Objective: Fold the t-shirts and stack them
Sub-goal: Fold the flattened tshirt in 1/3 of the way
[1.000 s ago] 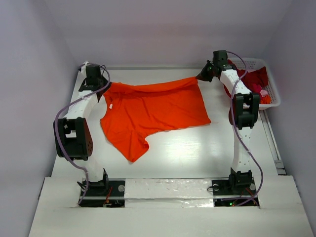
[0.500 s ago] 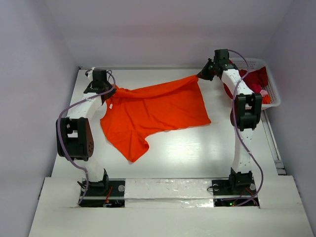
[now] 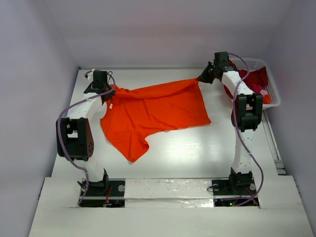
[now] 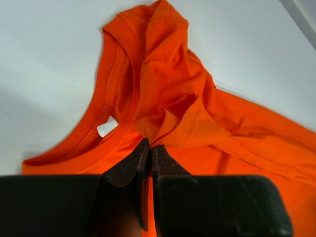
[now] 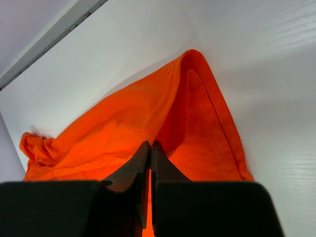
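Observation:
The bright orange t-shirt [image 3: 155, 109] lies spread on the white table, one sleeve reaching toward the near left. My left gripper [image 3: 111, 91] is shut on a pinch of its cloth near the collar [image 4: 116, 74], where a white label [image 4: 107, 128] shows. My right gripper [image 3: 201, 77] is shut on the shirt's far right corner [image 5: 197, 64] and holds it raised off the table. The left gripper [image 4: 150, 144] and the right gripper [image 5: 149, 144] both have cloth between their tips. Dark red shirts [image 3: 254, 78] lie piled in the basket.
A white latticed plastic basket [image 3: 272, 94] stands at the table's far right, just beyond my right arm. A raised rim [image 3: 148, 67] runs along the table's far edge. Grey walls close in on the left, far and right sides.
My left gripper has moved right and a little nearer with the collar cloth, bunching the shirt's left side. My right gripper has shifted slightly, still holding the corner.

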You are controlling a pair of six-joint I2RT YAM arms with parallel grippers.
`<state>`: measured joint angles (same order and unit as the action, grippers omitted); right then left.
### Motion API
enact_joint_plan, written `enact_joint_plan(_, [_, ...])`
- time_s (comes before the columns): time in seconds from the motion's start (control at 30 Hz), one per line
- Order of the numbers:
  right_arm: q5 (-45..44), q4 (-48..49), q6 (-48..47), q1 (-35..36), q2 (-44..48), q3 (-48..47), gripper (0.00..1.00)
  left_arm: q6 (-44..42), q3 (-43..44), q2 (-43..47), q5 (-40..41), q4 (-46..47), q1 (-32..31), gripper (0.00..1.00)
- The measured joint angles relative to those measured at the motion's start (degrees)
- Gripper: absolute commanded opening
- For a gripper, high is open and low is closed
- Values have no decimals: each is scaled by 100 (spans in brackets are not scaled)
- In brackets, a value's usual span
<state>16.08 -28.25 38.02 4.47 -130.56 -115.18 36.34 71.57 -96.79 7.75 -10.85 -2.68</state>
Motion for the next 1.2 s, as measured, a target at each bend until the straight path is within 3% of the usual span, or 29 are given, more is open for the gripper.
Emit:
enact_joint_plan(0.9, [-225,168,61,153,431,809,0,168,-310,-15,365,-505,-114,0])
enact_joint_plan(1.2, [-407,234,103,166,710,1182,0,291,-310,-409,435,-772,-114,0])
